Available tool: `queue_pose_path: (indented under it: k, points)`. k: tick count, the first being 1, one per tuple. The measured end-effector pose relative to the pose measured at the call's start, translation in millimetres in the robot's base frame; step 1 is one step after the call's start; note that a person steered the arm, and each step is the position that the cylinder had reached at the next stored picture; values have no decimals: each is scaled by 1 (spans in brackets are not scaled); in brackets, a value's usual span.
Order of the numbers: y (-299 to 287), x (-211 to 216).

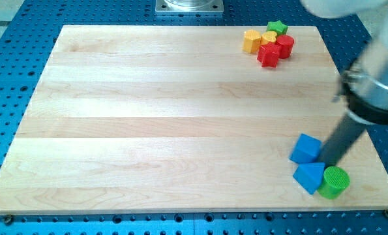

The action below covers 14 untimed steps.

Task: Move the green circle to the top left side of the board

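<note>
Camera view: green circle sits lower right of the frame, touching the blue triangle on its left. Blue cube just above them. My tip, a plain rod with nothing to spread or pinch, stands between all three. Upper right of the wooden board: clustered yellow hexagon, small yellow block, green star, and two red blocks.

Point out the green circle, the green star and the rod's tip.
green circle [335,181], camera view, ridged top face.
green star [277,27], camera view, top face.
my tip [325,162], camera view, rod's lower end, between the blue blocks, beside the circle.
</note>
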<state>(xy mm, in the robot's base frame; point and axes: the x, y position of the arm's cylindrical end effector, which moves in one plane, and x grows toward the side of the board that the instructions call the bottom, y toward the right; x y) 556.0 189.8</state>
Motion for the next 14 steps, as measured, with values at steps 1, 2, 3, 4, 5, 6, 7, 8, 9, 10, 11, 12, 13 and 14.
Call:
queue_pose_path:
  k: [1, 2, 3, 4, 5, 6, 7, 8, 9, 10, 11, 12, 13, 14]
  points:
    - [41, 2]
    - [80, 3]
    - [65, 62]
    - [11, 51]
    - [-51, 9]
    - [-60, -29]
    - [-142, -65]
    - [-151, -93]
    - [-118, -63]
    - [-118, -59]
    - [-95, -31]
    - [-52, -59]
    - [-143, -115]
    - [-250, -156]
